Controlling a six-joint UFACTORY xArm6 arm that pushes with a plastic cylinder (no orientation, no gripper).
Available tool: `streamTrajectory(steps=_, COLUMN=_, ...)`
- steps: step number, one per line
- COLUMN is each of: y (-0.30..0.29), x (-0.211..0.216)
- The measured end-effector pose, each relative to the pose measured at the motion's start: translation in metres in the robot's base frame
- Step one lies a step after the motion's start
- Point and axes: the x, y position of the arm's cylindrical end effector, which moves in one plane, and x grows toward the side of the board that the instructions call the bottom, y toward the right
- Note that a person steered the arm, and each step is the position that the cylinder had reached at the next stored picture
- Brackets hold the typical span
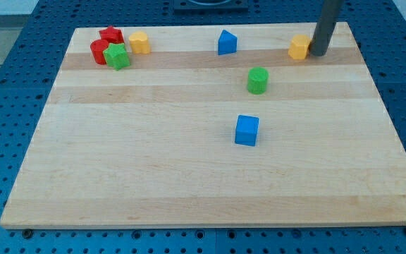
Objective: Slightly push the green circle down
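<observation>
The green circle (257, 80) is a short green cylinder on the wooden board (189, 176), right of centre in the upper half. My tip (318, 53) is the lower end of the dark rod at the view's top right. It stands up and to the right of the green circle, well apart from it. The tip is right beside a yellow block (299, 47), touching or nearly touching its right side.
A blue cube (247, 130) lies below the green circle. A blue pointed block (226, 42) sits at top centre. At top left cluster a red block (111, 35), a red cylinder (99, 51), a green star (117, 56) and a yellow block (139, 42).
</observation>
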Motion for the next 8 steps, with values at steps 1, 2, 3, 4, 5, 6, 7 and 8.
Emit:
streamTrajectory(steps=1, y=-0.004, x=-0.002)
streamTrajectory(steps=2, y=-0.006, x=0.0)
streamTrajectory(steps=3, y=0.003, x=0.037)
streamTrajectory(steps=4, y=-0.055, x=0.049)
streamTrajectory(steps=5, y=-0.14, x=0.049)
streamTrajectory(steps=6, y=-0.152, x=0.041)
streamTrajectory(steps=7, y=-0.228, x=0.043)
streamTrajectory(steps=8, y=-0.298, x=0.044)
